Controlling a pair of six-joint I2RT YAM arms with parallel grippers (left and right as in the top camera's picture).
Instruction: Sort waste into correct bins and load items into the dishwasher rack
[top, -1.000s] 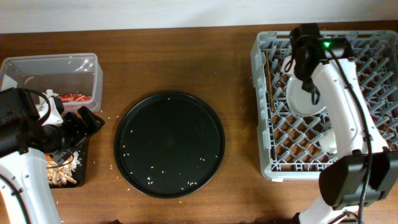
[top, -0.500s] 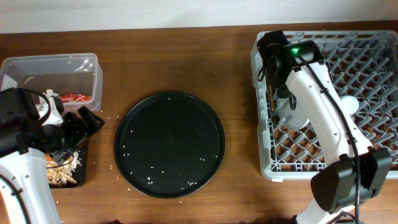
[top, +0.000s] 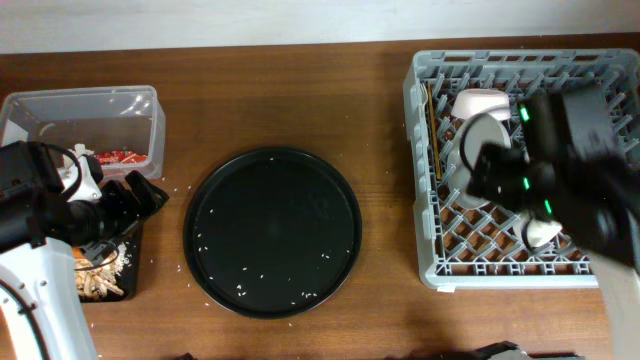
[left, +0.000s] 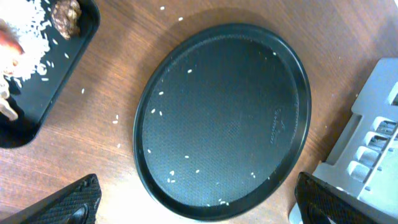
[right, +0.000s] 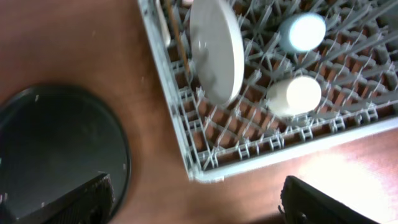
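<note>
Over the rack (top: 428, 262) on the right, my right claw (right: 199, 208) hangs with its fingers spread wide and nothing between them. Below it the plate (right: 216, 50) stands on edge, leaning among the pegs. The chopsticks (right: 179, 43) lie just left of it, and the blue cup (right: 302, 32) and white cup (right: 293, 95) sit to its right. The arm looks blurred from overhead, so I judge a fast swing could clip the plate and tip it onto the cups. At the left, my left claw (left: 199, 205) is also wide open and empty by the black bin (left: 37, 112). Stray rice (left: 172, 173) on the round tray (top: 272, 200) could scatter if swept carelessly.
</note>
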